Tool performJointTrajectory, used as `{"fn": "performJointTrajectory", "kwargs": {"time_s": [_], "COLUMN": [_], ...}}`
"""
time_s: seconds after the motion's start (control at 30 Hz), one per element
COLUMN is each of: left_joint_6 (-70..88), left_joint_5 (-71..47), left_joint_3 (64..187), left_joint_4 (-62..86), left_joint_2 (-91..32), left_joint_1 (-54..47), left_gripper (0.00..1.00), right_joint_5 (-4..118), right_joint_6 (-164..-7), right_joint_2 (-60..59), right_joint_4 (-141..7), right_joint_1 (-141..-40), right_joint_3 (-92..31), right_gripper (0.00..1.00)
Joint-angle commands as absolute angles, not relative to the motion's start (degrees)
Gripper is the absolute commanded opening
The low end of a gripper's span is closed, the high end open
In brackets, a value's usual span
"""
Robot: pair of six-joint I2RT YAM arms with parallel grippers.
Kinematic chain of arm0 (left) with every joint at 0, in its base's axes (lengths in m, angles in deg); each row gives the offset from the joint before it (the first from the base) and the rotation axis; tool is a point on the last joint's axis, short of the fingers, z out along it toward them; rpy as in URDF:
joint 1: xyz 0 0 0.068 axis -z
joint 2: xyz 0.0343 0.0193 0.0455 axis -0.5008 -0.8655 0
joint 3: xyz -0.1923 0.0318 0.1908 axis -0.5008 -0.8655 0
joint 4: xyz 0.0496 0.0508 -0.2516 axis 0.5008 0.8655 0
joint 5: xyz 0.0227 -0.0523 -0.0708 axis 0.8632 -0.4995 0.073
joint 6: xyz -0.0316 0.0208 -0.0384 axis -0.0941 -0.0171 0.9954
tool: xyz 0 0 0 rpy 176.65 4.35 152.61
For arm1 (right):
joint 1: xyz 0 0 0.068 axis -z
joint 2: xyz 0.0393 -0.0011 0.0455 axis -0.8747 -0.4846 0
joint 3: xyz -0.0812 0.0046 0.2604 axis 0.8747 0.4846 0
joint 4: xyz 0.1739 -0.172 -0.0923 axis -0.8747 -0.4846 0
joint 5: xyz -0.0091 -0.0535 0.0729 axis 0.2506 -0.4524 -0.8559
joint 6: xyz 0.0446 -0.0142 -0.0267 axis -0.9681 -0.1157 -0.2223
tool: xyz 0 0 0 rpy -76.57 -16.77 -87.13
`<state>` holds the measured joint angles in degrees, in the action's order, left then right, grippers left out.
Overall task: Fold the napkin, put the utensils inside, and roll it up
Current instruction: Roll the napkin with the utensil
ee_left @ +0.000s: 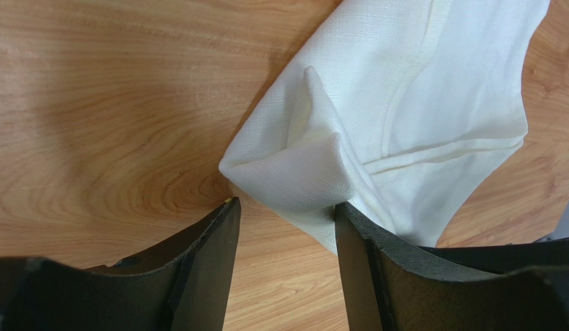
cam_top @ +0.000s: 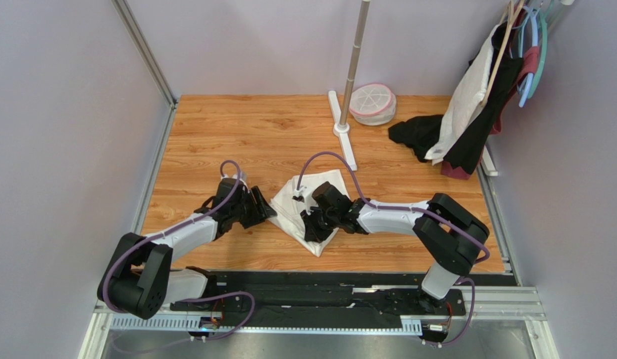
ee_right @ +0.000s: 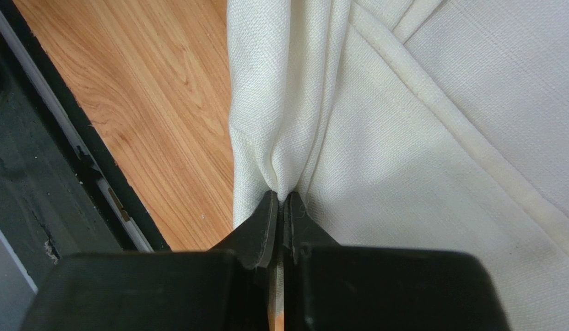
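Your left gripper point(ee_left: 285, 207) has its jaws spread, with a puckered corner of the large cream-white square cloth napkin point(ee_left: 411, 96) lying at the gap. The napkin sits crumpled mid-way across the light wooden table point(cam_top: 214, 134). Your right gripper point(ee_right: 283, 207) has its jaws pressed together, pinching a fold of the napkin.

Coarse cloth on grained wood

Your napkin point(ee_left: 418, 89) is cream cloth with a coarse, visible weave and stitched hems, matt and softly creased; your table point(ee_left: 93, 103) is smooth wood-grain board with a faint sheen; the pads point(ee_left: 366, 276) of the left gripper point(ee_left: 283, 224) look matt black and finely textured.
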<state>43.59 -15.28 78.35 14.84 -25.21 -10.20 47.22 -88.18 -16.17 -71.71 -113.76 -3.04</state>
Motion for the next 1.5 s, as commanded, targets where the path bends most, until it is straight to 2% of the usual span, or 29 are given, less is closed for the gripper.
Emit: {"fn": "performJointTrajectory", "kwargs": {"time_s": [0.0, 0.13, 0.37, 0.6, 0.8, 0.93, 1.03, 1.07, 1.17, 1.33, 1.47], "left_joint_6": [45.8, 47.2, 47.2, 45.9, 45.8, 45.8, 45.7, 45.6, 45.7, 45.8, 45.4], "left_joint_5": [-13.7, -14.7, -13.0, -13.7, -13.8, -13.6, -13.7, -14.0, -14.3, -14.4, -14.3], "left_joint_3": [76.3, 74.9, 73.6, 73.8, 74.7, 75.3, 75.7, 76.0, 76.6, 77.3, 78.1], "left_joint_4": [8.7, 5.5, 4.0, -0.6, -1.6, -1.6, -1.4, -1.5, -1.2, -0.5, 0.7], "left_joint_2": [-26.0, -28.3, -29.2, -34.4, -38.6, -39.8, -40.4, -40.5, -40.4, -39.8, -39.1], "left_joint_1": [-10.1, -9.4, -8.4, -6.9, -6.1, -5.4, -5.1, -5.0, -4.6, -4.2, -4.2], "left_gripper": [0.62, 0.62, 0.54, 0.51, 0.31, 0.24, 0.24, 0.23, 0.23, 0.23, 0.23], "right_joint_5": [47.0, 45.7, 45.2, 45.2, 45.6, 47.5, 49.9, 50.8, 53.0, 57.2, 64.7], "right_joint_6": [-89.0, -90.0, -90.3, -90.0, -90.0, -90.1, -90.2, -90.4, -90.3, -90.3, -90.5], "right_joint_2": [-17.4, -16.7, -16.4, -18.0, -18.1, -17.1, -15.3, -14.4, -11.5, -9.4, -11.9], "right_joint_4": [-83.7, -83.7, -84.5, -84.2, -84.6, -86.8, -90.3, -92.0, -95.2, -96.7, -96.3], "right_joint_1": [-114.3, -114.3, -114.5, -114.5, -114.5, -114.5, -114.5, -114.5, -114.5, -116.6, -118.7], "right_joint_3": [1.6, 2.3, 2.2, 1.7, 0.8, -1.1, -4.7, -5.7, -10.5, -17.9, -20.7], "right_gripper": [0.0, 0.0, 0.0, 0.0, 0.0, 0.0, 0.16, 0.26, 0.43, 0.6, 0.63]}}
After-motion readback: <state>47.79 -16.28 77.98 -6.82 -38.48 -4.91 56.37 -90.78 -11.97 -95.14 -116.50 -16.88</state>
